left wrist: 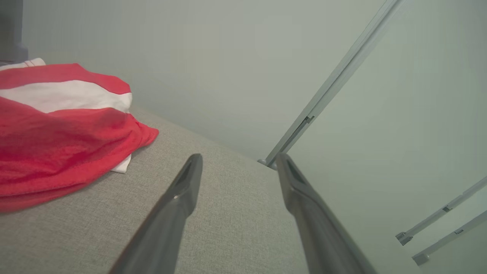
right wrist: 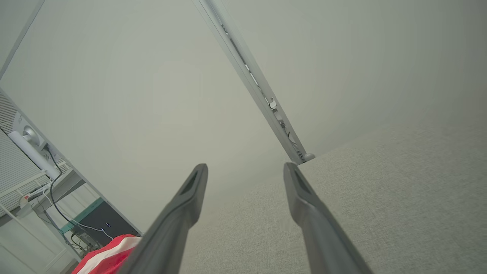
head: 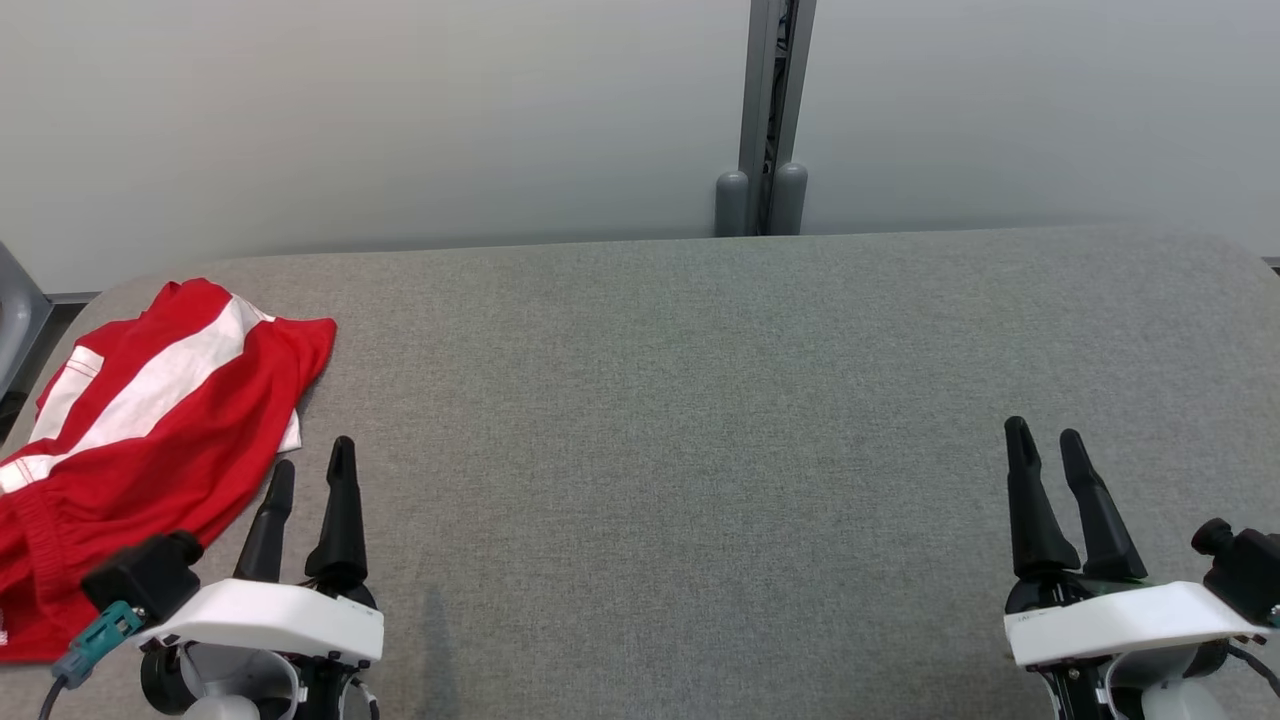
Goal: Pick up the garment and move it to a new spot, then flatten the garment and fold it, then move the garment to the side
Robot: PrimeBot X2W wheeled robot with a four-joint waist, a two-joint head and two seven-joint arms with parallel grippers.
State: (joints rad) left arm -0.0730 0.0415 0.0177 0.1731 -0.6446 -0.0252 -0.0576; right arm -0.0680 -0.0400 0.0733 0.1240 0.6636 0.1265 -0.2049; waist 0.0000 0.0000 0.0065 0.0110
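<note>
Left gripper (head: 313, 455) sits at the near-left of the tabletop (head: 680, 400), fingers pointing to the far edge, parted by a narrow gap, nothing between them. Right gripper (head: 1043, 432) is at the near-right, well apart from the left one, fingers also narrowly parted and empty, over bare gray fabric. Garment (head: 150, 430) is red with white stripes and lies rumpled along the left edge of the tabletop, running from the near-left corner up toward the far-left corner, with part of it cut off by the frame edge. The left gripper is just beside the garment's right hem; the left wrist view shows a strip of tabletop between fingers and cloth, so no contact. A white bit of cloth pokes out under the red at that hem. Past the far edge is a pale wall (head: 400, 120) with a gray upright post (head: 775, 100) near the middle. The right wrist view shows cables and a dark box off beyond the left side, blurry.
</note>
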